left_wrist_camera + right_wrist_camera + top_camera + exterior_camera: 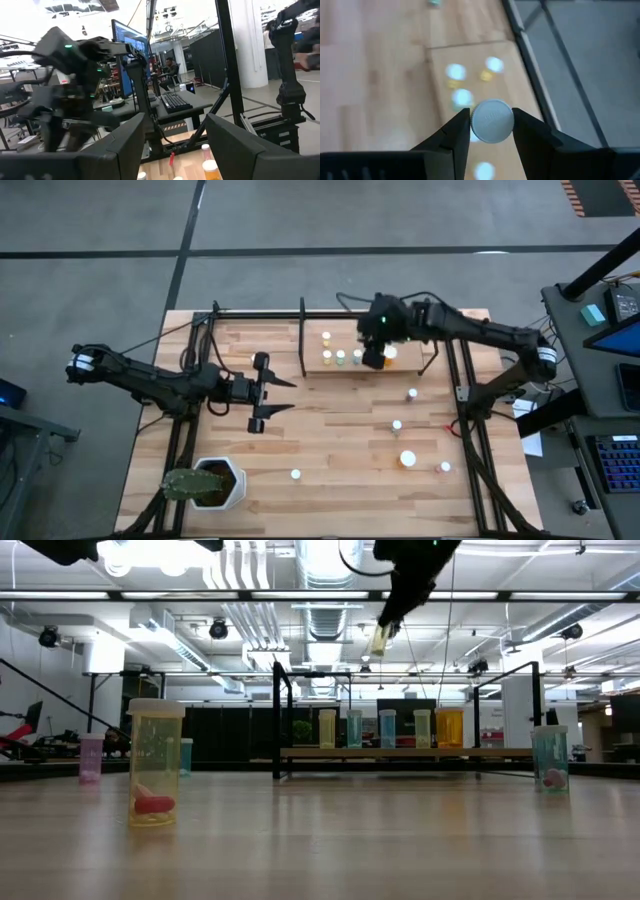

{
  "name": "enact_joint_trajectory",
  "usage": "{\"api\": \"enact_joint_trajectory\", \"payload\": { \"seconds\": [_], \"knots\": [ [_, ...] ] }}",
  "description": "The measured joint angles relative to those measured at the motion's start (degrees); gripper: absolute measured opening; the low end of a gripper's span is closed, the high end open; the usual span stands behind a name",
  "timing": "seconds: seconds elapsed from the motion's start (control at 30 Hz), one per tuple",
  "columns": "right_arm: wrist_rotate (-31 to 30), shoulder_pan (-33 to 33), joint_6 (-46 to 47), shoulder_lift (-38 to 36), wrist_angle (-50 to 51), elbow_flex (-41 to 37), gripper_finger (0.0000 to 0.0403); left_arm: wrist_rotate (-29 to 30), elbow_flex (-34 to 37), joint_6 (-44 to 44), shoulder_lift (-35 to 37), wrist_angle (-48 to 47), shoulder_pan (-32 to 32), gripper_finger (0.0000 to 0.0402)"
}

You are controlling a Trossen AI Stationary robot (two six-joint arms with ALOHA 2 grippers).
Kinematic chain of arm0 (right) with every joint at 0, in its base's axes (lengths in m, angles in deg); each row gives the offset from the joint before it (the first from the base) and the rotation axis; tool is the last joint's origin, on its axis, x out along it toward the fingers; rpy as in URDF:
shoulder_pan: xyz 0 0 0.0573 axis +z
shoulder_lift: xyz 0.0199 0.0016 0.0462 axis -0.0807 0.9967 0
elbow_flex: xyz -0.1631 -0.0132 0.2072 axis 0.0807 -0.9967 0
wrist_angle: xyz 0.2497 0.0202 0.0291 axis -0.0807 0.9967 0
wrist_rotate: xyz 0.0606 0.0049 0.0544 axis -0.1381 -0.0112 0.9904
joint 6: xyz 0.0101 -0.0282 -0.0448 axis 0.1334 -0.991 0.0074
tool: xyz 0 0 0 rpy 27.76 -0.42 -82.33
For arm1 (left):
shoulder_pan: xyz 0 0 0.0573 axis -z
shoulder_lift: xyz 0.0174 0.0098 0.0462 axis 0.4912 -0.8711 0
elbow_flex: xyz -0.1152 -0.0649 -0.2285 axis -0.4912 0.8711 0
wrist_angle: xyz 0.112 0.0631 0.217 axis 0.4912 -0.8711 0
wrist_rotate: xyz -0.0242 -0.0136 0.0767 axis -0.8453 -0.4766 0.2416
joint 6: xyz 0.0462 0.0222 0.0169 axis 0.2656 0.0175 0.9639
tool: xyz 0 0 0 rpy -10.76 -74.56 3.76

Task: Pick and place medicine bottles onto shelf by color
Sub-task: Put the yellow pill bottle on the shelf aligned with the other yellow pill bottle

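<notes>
The right tool (491,125) hung high above the shelf (415,363), clamped on a yellowish medicine bottle (380,639). From the right wrist view the bottle's pale round cap (492,121) sat squeezed between the two dark fingers (454,135), with the blurred shelf below. In the low view the bottle was tilted in the air, well clear of the board.

Down on the shelf a row of bottles stood upright: a yellowish one (327,728), then two teal-green ones (354,728), (387,728) another yellowish one, and a wider orange one (449,727) at the end. From above, their pale caps clustered just beside the right tool (374,358).

More bottles waited loose on the surface (330,450). A yellowish bottle (155,762) with something pink inside stood nearest the low camera, a pink bottle (91,758) farther back on that side, and a teal-green bottle (549,758) on the other side. Several white caps dotted the surface, one wider (408,459).

The left tool (272,391) hovered over the surface's left half, well apart from the shelf, fingers spread wide and gripping nothing. A white hexagonal plant pot (215,483) sat at the near left corner.
</notes>
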Motion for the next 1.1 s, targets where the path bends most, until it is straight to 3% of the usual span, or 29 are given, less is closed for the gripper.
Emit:
{"api": "enact_joint_trajectory", "payload": {
  "seconds": [0.3, 0.63, 1.1],
  "knots": [
    [0.2, -10.0, 5.8, 0.0, -1.7, -5.7, 0.0132, 0.0, 0.6, 1.1, 0.0, 0.0, 0.0, 0.0192],
    [0.2, -14.8, 9.1, 0.4, -11.4, -16.7, 0.0132, 0.2, 0.6, 3.6, 0.0, 0.0, -0.1, 0.0192],
    [-0.1, -14.9, 9.1, 7.7, -10.4, -14.5, 0.0132, 0.3, 0.6, 4.5, 0.0, 0.0, -0.1, 0.0192]
  ]
}}
